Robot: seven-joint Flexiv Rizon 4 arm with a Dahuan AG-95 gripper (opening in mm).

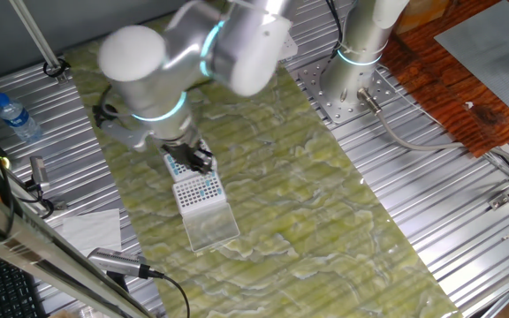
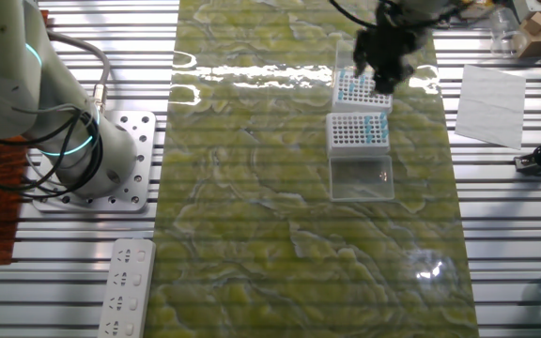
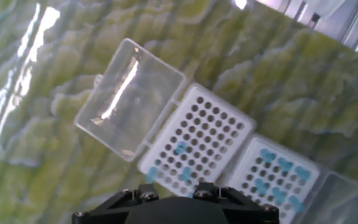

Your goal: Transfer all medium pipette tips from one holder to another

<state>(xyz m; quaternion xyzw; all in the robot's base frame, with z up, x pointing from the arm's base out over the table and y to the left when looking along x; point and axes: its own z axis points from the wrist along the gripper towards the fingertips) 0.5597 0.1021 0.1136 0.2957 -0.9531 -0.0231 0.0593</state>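
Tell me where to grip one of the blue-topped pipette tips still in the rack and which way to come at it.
Grip a medium pipette tip by its light-blue top, the only part showing above the white rack; the slender shaft sits down inside its hole. Come from straight above with the gripper, fingers either side of the collar, and probably lift vertically. Neighbouring tips stand close, so keep the opening narrow.

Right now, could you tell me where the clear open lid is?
In the hand view the clear lid lies flat on the green mat, upper left of the white rack it adjoins.
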